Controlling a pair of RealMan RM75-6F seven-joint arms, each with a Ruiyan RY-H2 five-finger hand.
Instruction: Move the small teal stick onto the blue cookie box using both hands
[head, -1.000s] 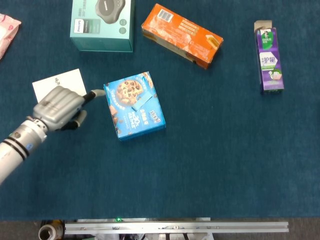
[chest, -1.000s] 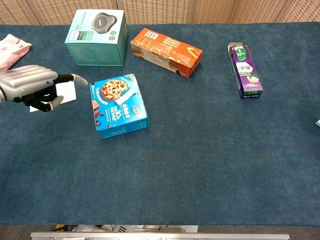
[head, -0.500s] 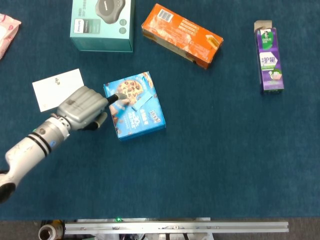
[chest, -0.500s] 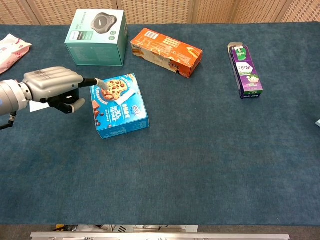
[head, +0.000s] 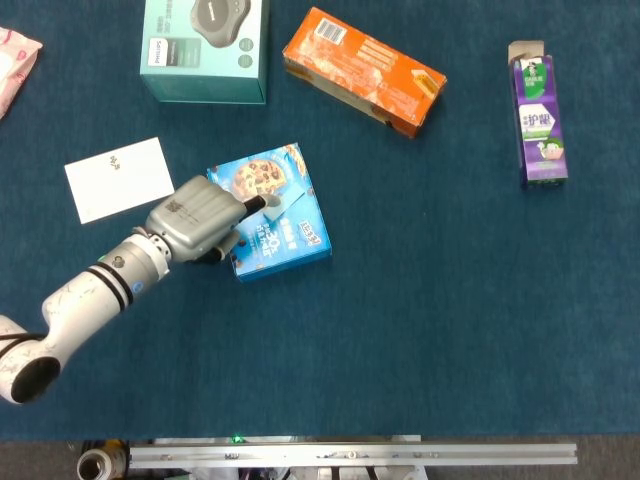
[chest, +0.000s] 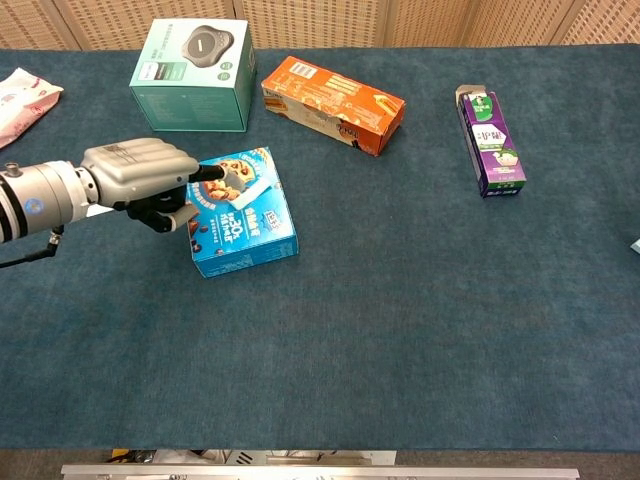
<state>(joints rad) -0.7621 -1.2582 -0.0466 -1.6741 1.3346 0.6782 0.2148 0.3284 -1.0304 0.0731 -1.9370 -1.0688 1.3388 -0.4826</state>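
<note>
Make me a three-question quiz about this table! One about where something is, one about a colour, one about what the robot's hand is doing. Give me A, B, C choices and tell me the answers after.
1. Where does the purple carton lie?
A. On the far right, alone
B. On top of the blue cookie box
C. Under the white card

2. What colour is the long box beside the teal box?
A. Yellow
B. Orange
C. Black

3. What is the left hand doing?
A. Lifting the white card
B. Hanging high over the purple carton
C. Reaching over the blue cookie box with a finger stretched out

Answers:
1. A: it lies apart from everything, at the right side of the cloth.
2. B: its whole wrapper is orange.
3. C: both views show the hand at the box's left edge, a finger pointing across its top; the white card lies flat, untouched.
</note>
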